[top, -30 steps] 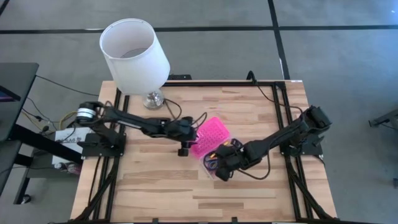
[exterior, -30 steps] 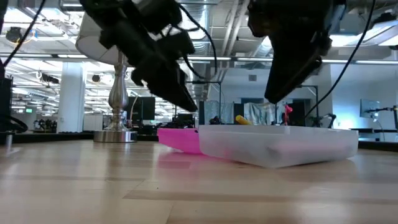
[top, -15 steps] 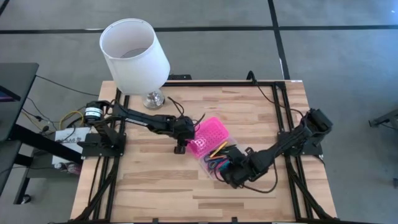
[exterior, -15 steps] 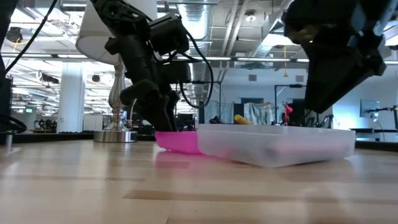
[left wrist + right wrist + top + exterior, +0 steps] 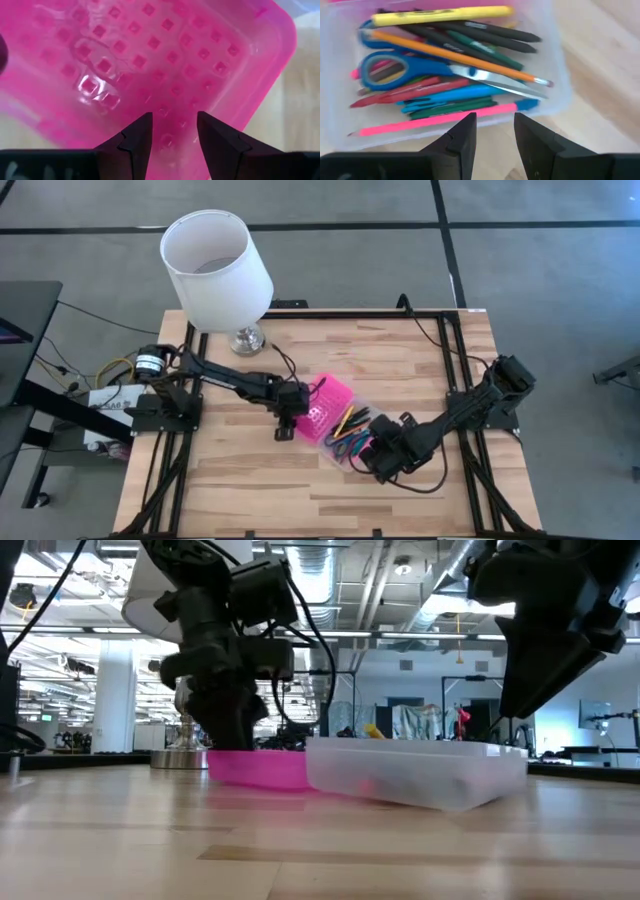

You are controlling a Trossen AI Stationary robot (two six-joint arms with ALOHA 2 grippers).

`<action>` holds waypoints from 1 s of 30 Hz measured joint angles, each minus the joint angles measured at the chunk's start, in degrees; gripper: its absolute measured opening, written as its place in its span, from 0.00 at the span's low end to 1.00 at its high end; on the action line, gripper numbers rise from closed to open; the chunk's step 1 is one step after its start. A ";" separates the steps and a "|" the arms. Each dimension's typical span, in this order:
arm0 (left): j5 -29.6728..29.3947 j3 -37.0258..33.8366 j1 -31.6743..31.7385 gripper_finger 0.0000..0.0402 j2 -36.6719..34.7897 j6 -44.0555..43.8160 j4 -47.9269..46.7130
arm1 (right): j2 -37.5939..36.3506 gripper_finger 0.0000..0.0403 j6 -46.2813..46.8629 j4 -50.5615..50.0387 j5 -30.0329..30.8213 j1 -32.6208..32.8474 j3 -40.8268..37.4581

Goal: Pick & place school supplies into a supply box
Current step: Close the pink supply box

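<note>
Supplies in, pink lid (image 5: 328, 402) wide open!
Left gripper (image 5: 174, 131) and right gripper (image 5: 494, 130), both parted and empty, crowd the supply box (image 5: 345, 432); a nudge could skid it.

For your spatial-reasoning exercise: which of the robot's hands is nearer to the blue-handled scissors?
The right. The right hand hovers over the clear base where the blue-handled scissors lie; the left hand is over the pink lid, farther off.

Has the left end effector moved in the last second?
Yes. In the high view the left end effector has dropped farther from the lamp base and sits at the pink lid.
</note>
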 joint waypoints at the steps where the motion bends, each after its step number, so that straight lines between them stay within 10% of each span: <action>1: 0.23 -0.03 -0.66 0.38 0.00 -0.81 -0.59 | 0.00 0.31 0.00 -0.61 0.41 0.00 0.00; 16: -3.91 -0.09 -8.93 0.38 -6.47 -7.27 -1.00 | 0.00 0.31 -0.18 -1.86 5.89 7.93 0.00; 23: -13.72 -0.09 -5.26 0.38 -13.54 4.87 -3.69 | -0.02 0.31 -0.20 5.88 8.03 14.73 -3.92; 30: -10.34 -1.01 3.02 0.38 -13.88 17.24 -12.76 | -0.02 0.31 -0.20 17.19 7.83 17.02 -10.12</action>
